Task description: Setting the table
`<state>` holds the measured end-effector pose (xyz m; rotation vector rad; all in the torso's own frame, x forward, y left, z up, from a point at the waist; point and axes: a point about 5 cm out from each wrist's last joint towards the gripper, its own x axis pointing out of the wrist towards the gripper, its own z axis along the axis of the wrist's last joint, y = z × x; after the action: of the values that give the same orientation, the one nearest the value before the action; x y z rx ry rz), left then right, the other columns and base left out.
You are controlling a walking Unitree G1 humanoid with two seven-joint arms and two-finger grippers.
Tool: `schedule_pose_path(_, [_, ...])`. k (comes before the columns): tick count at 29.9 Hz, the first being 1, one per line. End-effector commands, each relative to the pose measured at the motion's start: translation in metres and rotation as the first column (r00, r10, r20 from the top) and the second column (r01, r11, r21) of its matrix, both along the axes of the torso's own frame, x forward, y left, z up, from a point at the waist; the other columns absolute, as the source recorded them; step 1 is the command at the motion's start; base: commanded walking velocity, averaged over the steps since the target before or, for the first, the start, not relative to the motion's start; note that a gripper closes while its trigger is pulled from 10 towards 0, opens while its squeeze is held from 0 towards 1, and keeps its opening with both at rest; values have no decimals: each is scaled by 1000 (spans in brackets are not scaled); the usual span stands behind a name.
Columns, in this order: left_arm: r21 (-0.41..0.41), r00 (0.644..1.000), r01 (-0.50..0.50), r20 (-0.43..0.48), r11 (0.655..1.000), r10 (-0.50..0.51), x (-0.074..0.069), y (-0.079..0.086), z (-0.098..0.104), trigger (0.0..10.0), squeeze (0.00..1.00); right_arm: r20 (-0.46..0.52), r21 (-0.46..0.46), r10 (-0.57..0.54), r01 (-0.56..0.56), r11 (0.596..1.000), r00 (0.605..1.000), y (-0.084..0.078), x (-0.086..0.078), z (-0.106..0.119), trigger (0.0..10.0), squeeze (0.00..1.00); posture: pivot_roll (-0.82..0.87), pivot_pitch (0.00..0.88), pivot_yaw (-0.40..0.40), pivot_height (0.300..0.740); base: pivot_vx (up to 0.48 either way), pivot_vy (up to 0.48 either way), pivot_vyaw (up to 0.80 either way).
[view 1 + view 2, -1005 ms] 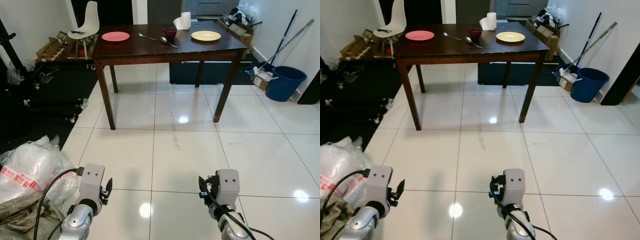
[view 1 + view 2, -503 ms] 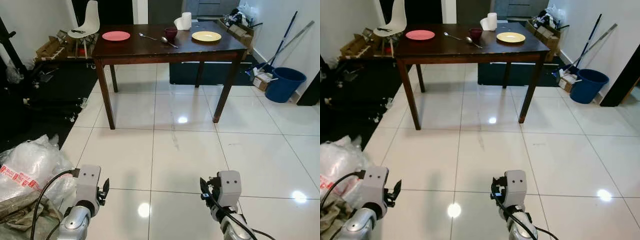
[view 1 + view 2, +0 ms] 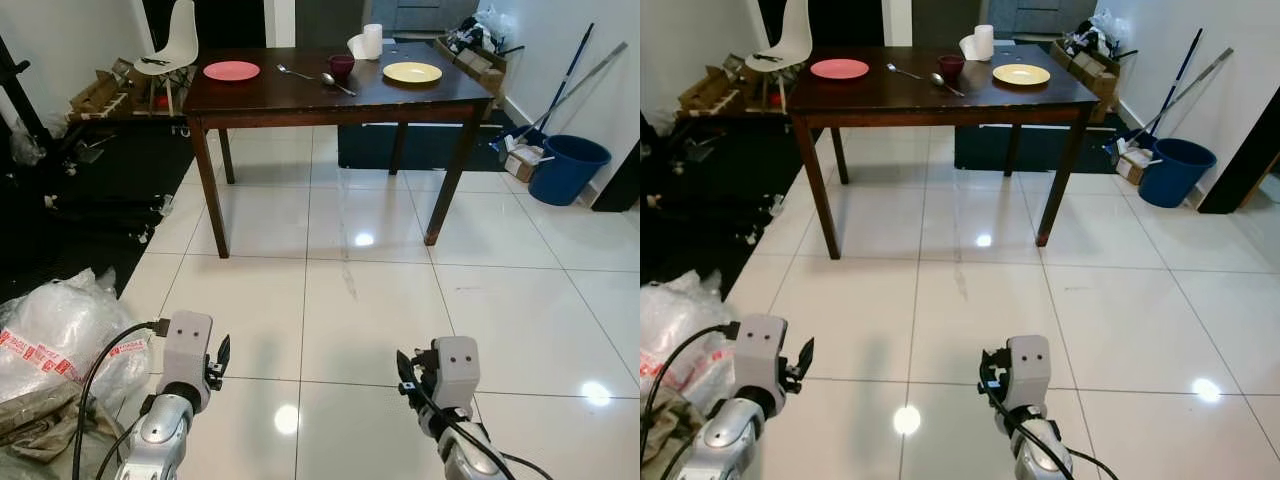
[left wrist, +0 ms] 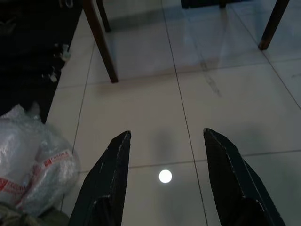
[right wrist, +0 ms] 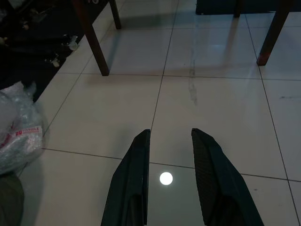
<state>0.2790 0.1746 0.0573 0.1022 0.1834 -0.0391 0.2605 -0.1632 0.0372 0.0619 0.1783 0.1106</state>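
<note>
White tile floor [image 3: 370, 300] spans the scene; both grippers hang low over it, well short of the table. Dark wooden table [image 3: 300, 98] stands well ahead of both grippers, approx. centred between them, legs on the tile. Dark rug [image 3: 370, 148] lies under/behind table on the far side. Clear plastic bag [image 3: 55, 335] w/ red print sits on floor just beside the left gripper, to its outer side. Blue bucket [image 3: 568, 166] stands far ahead and right of the right gripper, beside mop handles leaning on the wall. White chair [image 3: 178, 42] is beyond the table's left end. On tabletop, well apart from both grippers: pink plate [image 3: 231, 71] at left end, ahead of the left gripper; yellow plate [image 3: 412, 72] at right end, ahead of the right gripper; dark red cup [image 3: 341, 66] between the plates, nearer the yellow one; white paper roll [image 3: 371, 41] upright at far edge behind the cup; spoon [image 3: 335, 83] just beside the cup, and a second utensil [image 3: 292, 72] nearer the pink plate, type cannot be told. Left gripper [image 4: 165, 136]: fingers spread wide, nothing between them, pointing at bare tile. Right gripper [image 5: 170, 133]: fingers parted w/ narrower gap, holding nothing, over tile.
</note>
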Motion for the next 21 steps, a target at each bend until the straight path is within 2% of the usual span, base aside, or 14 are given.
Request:
schedule_pose_path(1, [20,1000,13,6,1000,-13,0,-2,0,10000,0,-11,4,-6,6,1000,1000,0,-3,-3,10000,0,-94,0,68,740,480,0,0])
schedule_pose_path(21, [30,999,39,8,999,-39,1,-6,1,10000,0,-23,5,-15,15,1000,1000,1,-4,-6,10000,0,-90,0,78,740,480,0,0])
